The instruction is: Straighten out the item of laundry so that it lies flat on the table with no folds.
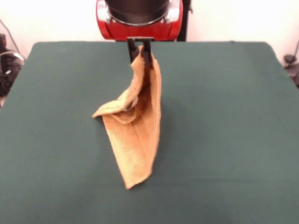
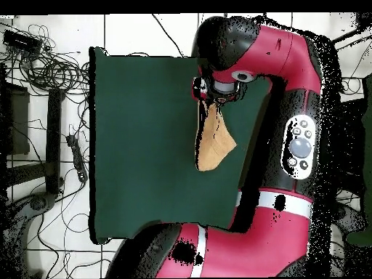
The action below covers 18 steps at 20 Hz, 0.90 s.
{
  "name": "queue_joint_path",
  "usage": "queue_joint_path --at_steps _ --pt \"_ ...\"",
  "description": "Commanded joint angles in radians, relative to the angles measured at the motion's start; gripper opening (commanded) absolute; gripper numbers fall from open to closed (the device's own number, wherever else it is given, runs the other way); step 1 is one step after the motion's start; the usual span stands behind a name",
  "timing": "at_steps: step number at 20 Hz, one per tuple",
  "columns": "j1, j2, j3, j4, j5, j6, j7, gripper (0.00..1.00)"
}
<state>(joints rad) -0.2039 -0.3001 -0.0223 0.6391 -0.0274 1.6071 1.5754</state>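
Arm shell (image 2: 290, 65): glossy red casing, rounded and bulky.
Joint caps (image 2: 225, 40): black, domed, set between the red sections.
Band (image 2: 272, 202): white ring round the red link.
Control panel (image 2: 299, 145): grey oval insert with round buttons.
Wrist housing (image 1: 138, 18): red collar round a black cylinder, silver trim at both sides.
Pincer (image 1: 139, 49): two slim black prongs under a black crossbar.
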Motion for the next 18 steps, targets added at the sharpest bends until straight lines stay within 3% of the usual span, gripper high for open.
queue_joint_path --at_steps 1,8,15,18 --pt "0.021 -0.024 0.107 0.105 0.008 0.129 -0.109 0.0" --pt "-0.006 -0.052 0.113 0.092 -0.001 0.219 -0.148 0.0" --pt "0.002 -0.024 0.122 0.022 -0.014 0.253 -0.107 0.0" --pt "0.009 -0.046 0.117 0.07 -0.011 0.21 -0.098 0.0"
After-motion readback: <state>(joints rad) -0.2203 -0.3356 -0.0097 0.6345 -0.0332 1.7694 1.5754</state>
